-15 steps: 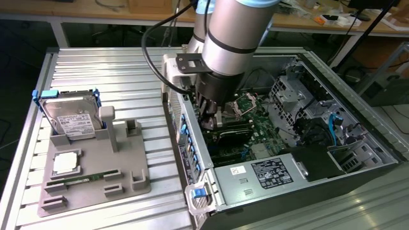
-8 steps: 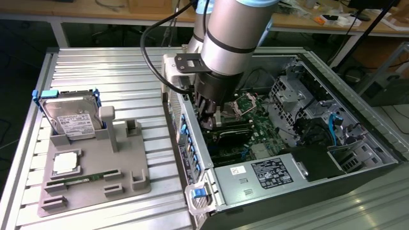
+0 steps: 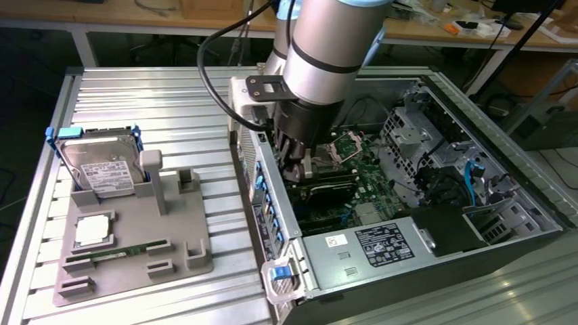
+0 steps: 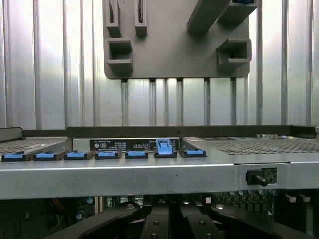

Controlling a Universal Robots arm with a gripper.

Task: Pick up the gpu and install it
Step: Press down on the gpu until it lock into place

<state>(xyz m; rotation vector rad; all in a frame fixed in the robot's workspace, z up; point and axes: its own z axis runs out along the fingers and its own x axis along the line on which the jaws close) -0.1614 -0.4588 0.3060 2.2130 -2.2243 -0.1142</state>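
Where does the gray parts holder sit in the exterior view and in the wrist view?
Exterior view: the gray parts holder lies on the ribbed table, to the exterior view's left of the open computer case, carrying the hard drive.
Wrist view: the gray parts holder lies on the ribbed table, beyond the computer case wall.
Shared landmark: the row of blue slot clips along the case edge facing the holder.

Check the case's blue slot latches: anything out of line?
One is. In the row of blue slot latches along the computer case edge, one latch stands raised while the others lie flat. The gripper is down inside the case there.
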